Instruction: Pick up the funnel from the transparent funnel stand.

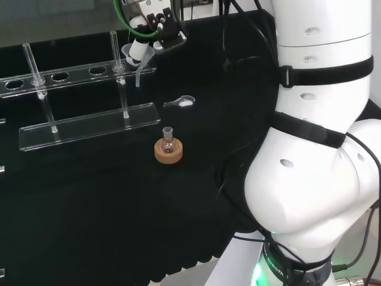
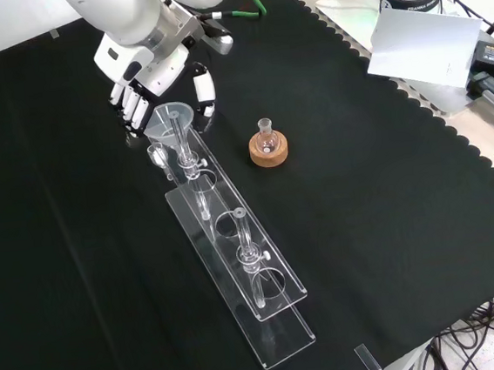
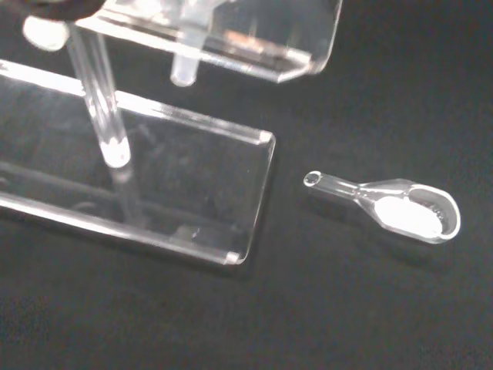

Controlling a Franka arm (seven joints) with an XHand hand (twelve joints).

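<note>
We are closing the black and white hand [image 2: 145, 81] on the clear conical funnel [image 2: 174, 122], which is sitting in the end hole of the clear two-tier acrylic funnel stand [image 2: 236, 256]. Its fingers are curling around the cone's rim without yet lifting it. We judge a straight upward pull best, keeping the thin stem clear of the hole's edge. Beside the stand's end, a small clear glass spoon [image 3: 393, 206] with white powder is lying on the black cloth worktop [image 2: 387, 189]; nearby a tiny round flask [image 2: 266, 132] is resting on a cork ring [image 2: 269, 152].
</note>
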